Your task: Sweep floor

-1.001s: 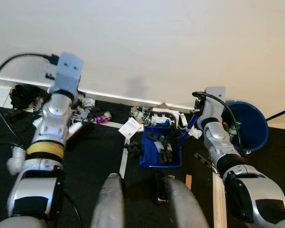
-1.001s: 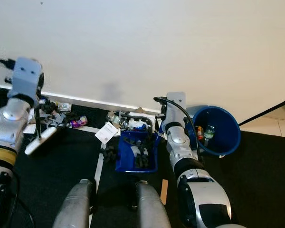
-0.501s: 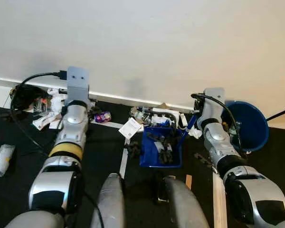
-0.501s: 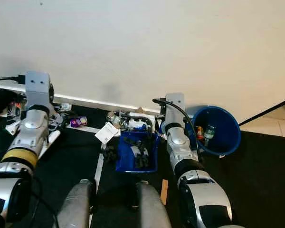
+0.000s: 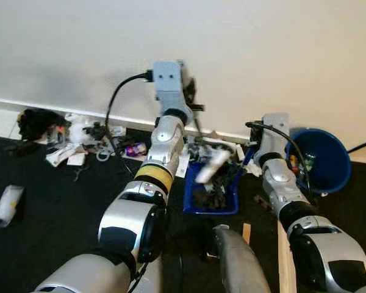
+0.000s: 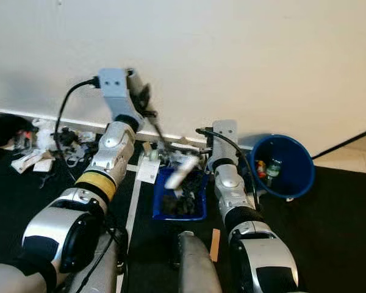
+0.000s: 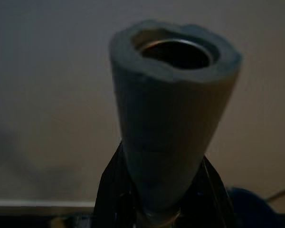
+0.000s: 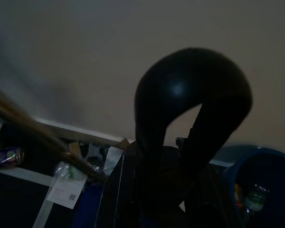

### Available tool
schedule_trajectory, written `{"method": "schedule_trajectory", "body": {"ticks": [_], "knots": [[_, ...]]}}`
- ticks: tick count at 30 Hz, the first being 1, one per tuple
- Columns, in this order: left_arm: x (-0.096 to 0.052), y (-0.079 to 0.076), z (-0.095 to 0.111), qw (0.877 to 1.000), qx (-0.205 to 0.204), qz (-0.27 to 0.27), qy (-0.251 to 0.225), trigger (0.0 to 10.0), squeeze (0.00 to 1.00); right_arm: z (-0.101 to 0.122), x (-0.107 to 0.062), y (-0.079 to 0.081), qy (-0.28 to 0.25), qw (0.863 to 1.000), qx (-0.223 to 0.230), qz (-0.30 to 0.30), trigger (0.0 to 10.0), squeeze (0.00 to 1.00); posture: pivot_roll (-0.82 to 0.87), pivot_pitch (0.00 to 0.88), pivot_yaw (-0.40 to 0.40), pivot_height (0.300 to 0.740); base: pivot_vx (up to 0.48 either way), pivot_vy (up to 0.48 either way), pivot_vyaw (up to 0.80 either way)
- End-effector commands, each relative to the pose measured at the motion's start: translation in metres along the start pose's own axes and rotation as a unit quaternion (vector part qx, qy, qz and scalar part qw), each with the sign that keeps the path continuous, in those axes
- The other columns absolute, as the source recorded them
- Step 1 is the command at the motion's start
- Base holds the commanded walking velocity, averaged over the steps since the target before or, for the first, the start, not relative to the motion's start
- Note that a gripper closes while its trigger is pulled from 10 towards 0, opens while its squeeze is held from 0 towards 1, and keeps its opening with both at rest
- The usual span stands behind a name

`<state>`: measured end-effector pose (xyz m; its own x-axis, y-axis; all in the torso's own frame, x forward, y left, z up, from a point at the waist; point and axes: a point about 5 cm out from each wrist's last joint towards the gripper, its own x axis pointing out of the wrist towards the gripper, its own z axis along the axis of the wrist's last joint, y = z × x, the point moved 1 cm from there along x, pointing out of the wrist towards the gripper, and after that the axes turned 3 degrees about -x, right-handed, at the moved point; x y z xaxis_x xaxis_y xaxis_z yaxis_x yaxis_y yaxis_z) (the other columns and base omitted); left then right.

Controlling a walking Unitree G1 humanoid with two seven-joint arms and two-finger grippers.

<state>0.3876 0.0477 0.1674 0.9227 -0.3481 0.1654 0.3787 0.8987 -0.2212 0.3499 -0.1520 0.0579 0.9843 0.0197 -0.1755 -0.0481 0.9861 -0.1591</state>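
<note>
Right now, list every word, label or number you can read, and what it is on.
None can be read.
White paper tag: a small square code and faint lines, too small to read.
Purple can: coloured print, too blurred.
Bottles in the blue bucket: labels too small.

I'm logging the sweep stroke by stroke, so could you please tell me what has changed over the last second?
The left arm swung from the litter on the left across to the blue dustpan, carrying the broom's grey handle in its tool; a blurred pale piece now shows over the pan. The right tool keeps its grip on the dustpan's black handle, and the blue bucket stays beside it.
</note>
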Motion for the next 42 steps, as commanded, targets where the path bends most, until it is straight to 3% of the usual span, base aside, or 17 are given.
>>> {"method": "schedule_trajectory", "body": {"ticks": [1,3,6,10,13,14,15,18,20,22,24,25,27,30,37,40,42], "knots": [[0.007,-0.055,-0.001,0.997,-0.039,-0.074,-0.006,10.0,0.00,-0.067,-0.030,0.006,0.142,0.990,-0.010,0.018,10.0,0.00,0.05,0.283,-0.077,0.740,0.000,0.000,0.00],[0.006,-0.065,-0.004,0.994,-0.040,-0.100,0.001,10.0,0.00,-0.067,-0.030,0.006,0.142,0.990,-0.010,0.018,10.0,0.00,0.05,0.283,-0.077,0.740,0.000,0.000,0.00],[-0.008,-0.089,-0.025,0.979,-0.021,-0.198,0.050,10.0,0.00,-0.068,-0.030,0.008,0.146,0.989,-0.008,0.020,10.0,0.00,0.06,0.269,-0.068,0.740,0.000,0.000,0.00],[-0.014,-0.094,-0.027,0.971,-0.023,-0.232,0.057,10.0,0.00,-0.068,-0.030,0.009,0.147,0.989,-0.007,0.021,10.0,0.00,0.07,0.264,-0.067,0.740,0.000,0.000,0.00],[-0.007,-0.075,0.013,0.977,-0.039,-0.210,-0.005,10.0,0.00,-0.066,-0.028,0.010,0.147,0.989,-0.006,0.022,10.0,0.00,0.08,0.251,-0.067,0.740,0.000,0.000,0.00],[-0.001,-0.060,0.037,0.981,-0.072,-0.177,-0.038,10.0,0.00,-0.065,-0.028,0.010,0.146,0.989,-0.005,0.022,10.0,0.00,0.09,0.245,-0.070,0.740,0.000,0.000,0.00],[-0.001,-0.060,0.037,0.981,-0.072,-0.177,-0.038,10.0,0.00,-0.065,-0.028,0.010,0.146,0.989,-0.005,0.022,10.0,0.00,0.09,0.245,-0.070,0.740,0.000,0.000,0.00],[0.004,-0.036,0.078,0.978,-0.126,-0.144,-0.087,10.0,0.00,-0.063,-0.026,0.010,0.145,0.989,-0.005,0.024,10.0,0.00,0.09,0.244,-0.072,0.740,0.000,0.000,0.00],[0.004,-0.027,0.090,0.977,-0.119,-0.147,-0.098,10.0,0.00,-0.062,-0.026,0.011,0.145,0.989,-0.005,0.025,10.0,0.00,0.10,0.234,-0.075,0.740,0.000,0.000,0.00],[-0.001,-0.008,0.110,0.981,-0.052,-0.155,-0.107,10.0,0.00,-0.061,-0.025,0.013,0.143,0.989,-0.004,0.026,10.0,0.00,0.10,0.232,-0.075,0.740,0.000,0.000,0.00],[-0.006,0.008,0.115,0.982,0.045,-0.159,-0.087,10.0,0.00,-0.060,-0.024,0.013,0.142,0.989,-0.003,0.027,10.0,0.00,0.11,0.226,-0.075,0.740,0.000,0.000,0.00],[-0.006,0.008,0.115,0.982,0.045,-0.159,-0.087,10.0,0.00,-0.060,-0.024,0.013,0.142,0.989,-0.003,0.027,10.0,0.00,0.11,0.226,-0.075,0.740,0.000,0.000,0.00],[-0.014,0.030,0.112,0.975,0.158,-0.146,-0.047,10.0,0.00,-0.059,-0.024,0.014,0.142,0.989,-0.003,0.028,10.0,0.00,0.11,0.225,-0.075,0.740,0.000,0.000,0.00],[-0.023,0.060,0.111,0.954,0.284,-0.097,-0.030,10.0,0.00,-0.060,-0.024,0.014,0.143,0.989,-0.002,0.028,10.0,0.00,0.11,0.226,-0.076,0.740,0.000,0.000,0.00],[-0.030,0.079,0.111,0.942,0.328,-0.061,-0.018,10.0,0.00,-0.062,-0.026,0.014,0.145,0.989,-0.004,0.029,10.0,0.00,0.11,0.221,-0.074,0.740,0.000,0.000,0.00],[-0.038,0.088,0.092,0.912,0.406,-0.064,0.016,10.0,0.00,-0.064,-0.027,0.013,0.147,0.989,-0.004,0.028,10.0,0.00,0.11,0.223,-0.074,0.740,0.000,0.000,0.00],[-0.041,0.091,0.079,0.907,0.415,-0.056,0.027,10.0,0.00,-0.064,-0.027,0.013,0.147,0.989,-0.004,0.027,10.0,0.00,0.11,0.226,-0.073,0.740,0.000,0.000,0.00]]}}
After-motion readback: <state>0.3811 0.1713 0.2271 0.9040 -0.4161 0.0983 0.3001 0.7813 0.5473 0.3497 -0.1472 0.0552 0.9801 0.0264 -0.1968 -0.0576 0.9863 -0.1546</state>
